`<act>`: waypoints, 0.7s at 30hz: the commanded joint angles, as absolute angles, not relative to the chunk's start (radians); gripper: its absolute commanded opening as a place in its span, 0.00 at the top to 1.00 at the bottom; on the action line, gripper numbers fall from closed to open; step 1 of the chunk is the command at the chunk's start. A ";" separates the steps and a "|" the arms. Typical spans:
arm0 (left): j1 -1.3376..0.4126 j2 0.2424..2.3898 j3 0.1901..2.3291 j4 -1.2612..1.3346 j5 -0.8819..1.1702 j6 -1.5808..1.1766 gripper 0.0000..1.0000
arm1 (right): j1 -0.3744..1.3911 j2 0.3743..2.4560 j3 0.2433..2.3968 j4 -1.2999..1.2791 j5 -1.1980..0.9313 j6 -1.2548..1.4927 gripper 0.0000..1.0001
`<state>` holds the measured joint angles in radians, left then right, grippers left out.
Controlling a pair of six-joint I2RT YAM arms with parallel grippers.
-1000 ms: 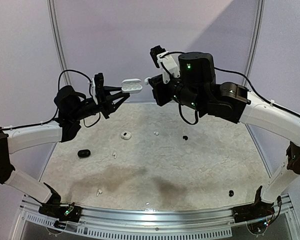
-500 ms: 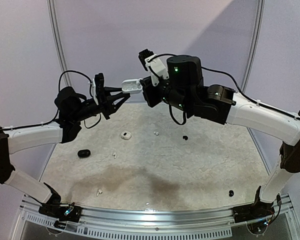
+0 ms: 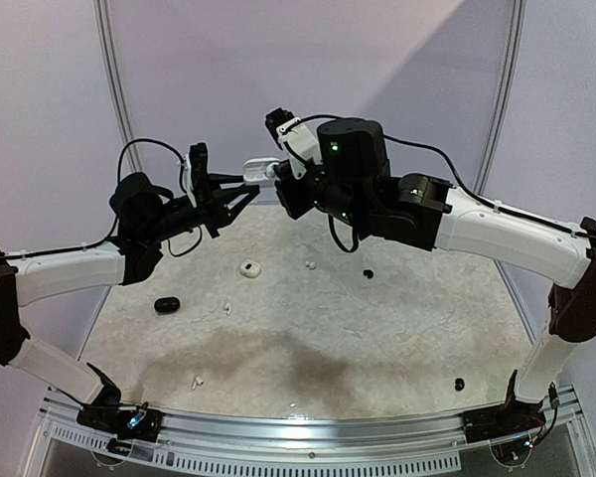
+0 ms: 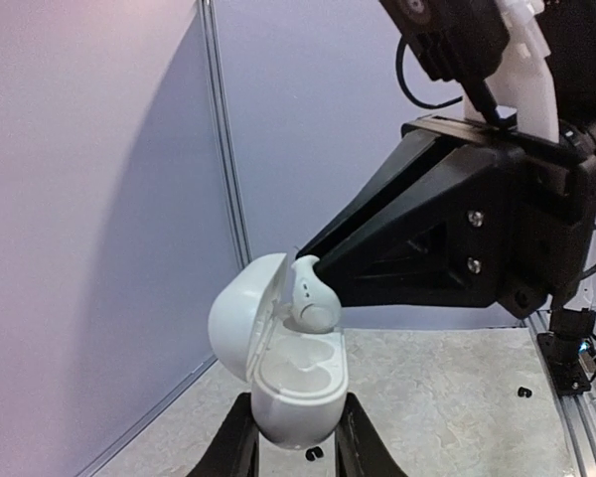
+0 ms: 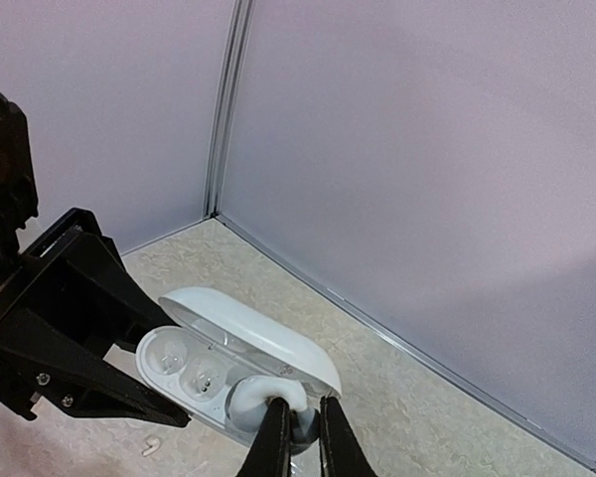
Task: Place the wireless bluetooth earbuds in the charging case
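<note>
Above the far middle of the tabletop (image 3: pixel 397 338), the left tool (image 3: pixel 246 187) is clamped on the base of an open white charging case (image 3: pixel 262 171), whose lid is swung back. The right tool (image 3: pixel 280 181) pinches a white earbud (image 4: pixel 309 301) between closed fingertips. It holds the bud at the mouth of the case, close against the raised lid and above the moulded wells, not seated in either.

A second ago the right tool hung off to the right of the case with a clear gap between them. Since then the right arm has swung left and closed that gap. The left arm and the case have kept their place.

On the tabletop below lie loose white buds (image 3: pixel 226 309) and black buds (image 3: pixel 368 272), well apart from each other. A black pill-shaped case (image 3: pixel 166 304) sits near the left edge.
</note>
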<state>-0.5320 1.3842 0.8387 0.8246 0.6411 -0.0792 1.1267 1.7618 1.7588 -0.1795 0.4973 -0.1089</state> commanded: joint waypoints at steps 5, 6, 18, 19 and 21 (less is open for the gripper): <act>-0.551 1.387 0.865 0.802 0.648 -0.106 1.00 | 1.135 1.803 1.792 -0.170 0.546 -0.136 1.00; -0.551 1.388 0.866 0.802 0.646 -0.112 1.00 | 1.134 1.806 1.792 -0.173 0.551 -0.134 1.00; -0.555 1.393 0.882 0.804 0.604 -0.135 1.00 | 1.135 1.823 1.792 -0.238 0.559 -0.123 1.00; -0.555 1.395 0.882 0.806 0.604 -0.135 1.00 | 1.134 1.824 1.792 -0.247 0.554 -0.123 0.96; -0.555 1.397 0.884 0.807 0.604 -0.136 1.00 | 1.135 1.828 1.792 -0.258 0.539 -0.125 0.89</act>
<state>-0.5362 1.3891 0.8482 0.7845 0.6182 -0.1246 1.1286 1.7966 1.7756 -0.1806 0.5457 -0.1249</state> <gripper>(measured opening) 0.239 0.074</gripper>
